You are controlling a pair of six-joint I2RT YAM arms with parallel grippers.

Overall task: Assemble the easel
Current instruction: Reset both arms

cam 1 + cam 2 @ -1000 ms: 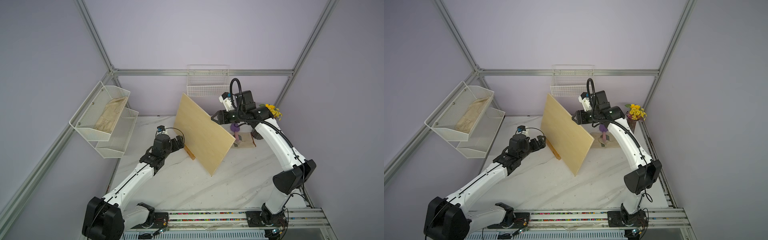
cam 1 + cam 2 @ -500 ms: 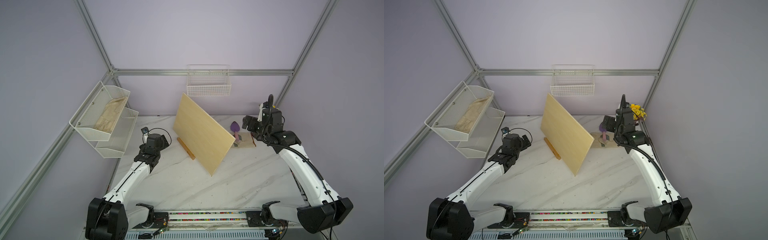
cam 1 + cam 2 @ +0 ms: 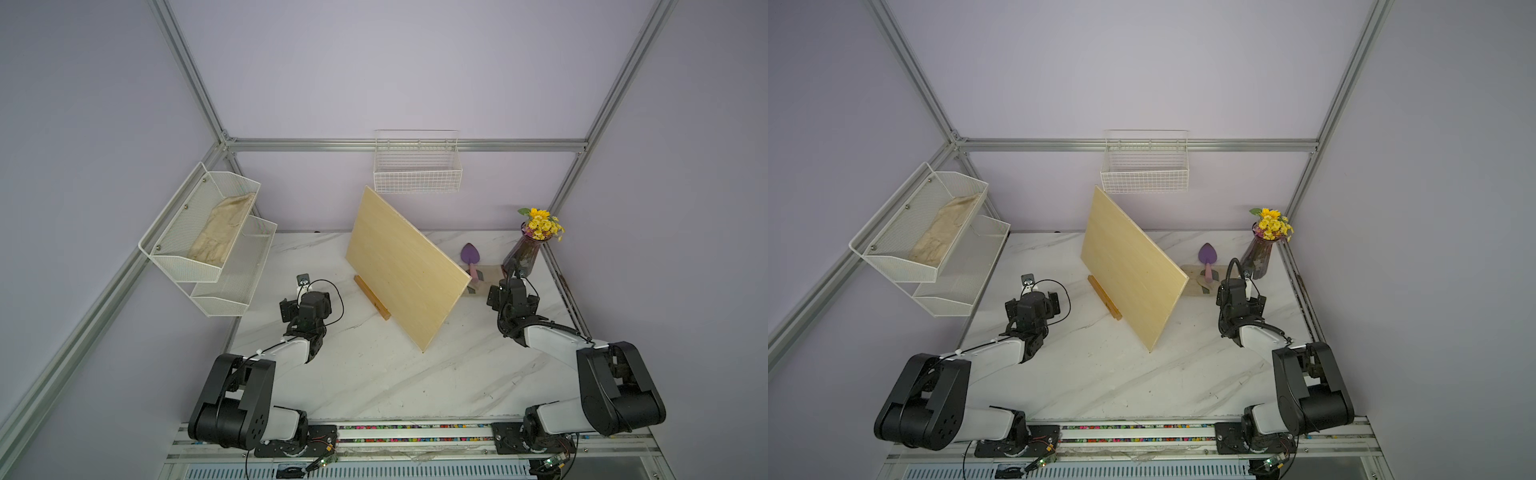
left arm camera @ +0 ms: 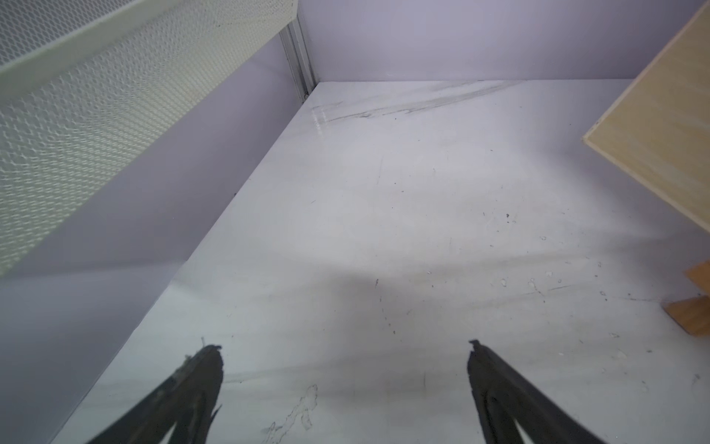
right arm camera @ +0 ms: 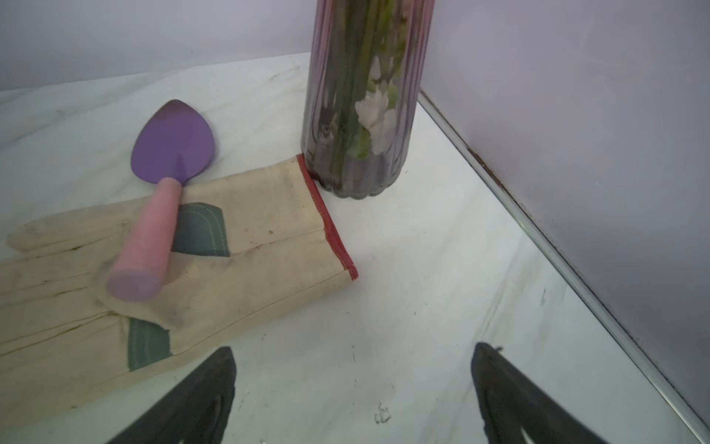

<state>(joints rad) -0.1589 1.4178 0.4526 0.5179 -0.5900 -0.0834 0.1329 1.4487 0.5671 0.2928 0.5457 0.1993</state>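
The easel (image 3: 372, 297) shows only as an orange-brown ledge bar on the table in both top views, with a large pale board (image 3: 401, 268) leaning tilted on it and hiding the frame. In the left wrist view the easel's feet (image 4: 691, 315) sit under the board's edge (image 4: 661, 127). My left gripper (image 4: 345, 346) is open over bare table, apart from the easel. It sits left of the ledge in a top view (image 3: 305, 303). My right gripper (image 5: 355, 348) is open and empty, right of the board (image 3: 513, 295).
A purple trowel (image 5: 173, 142) with a pink handle lies across a cream glove (image 5: 249, 238) just ahead of the right gripper. A glass vase (image 5: 361, 115) of yellow flowers stands in the back right corner. A wire basket (image 3: 417, 170) hangs on the back wall. A mesh shelf (image 3: 208, 237) juts from the left wall.
The right gripper opened and left the board's top edge. Both arms drew back toward the front, away from the board. The board stays leaning on the easel.
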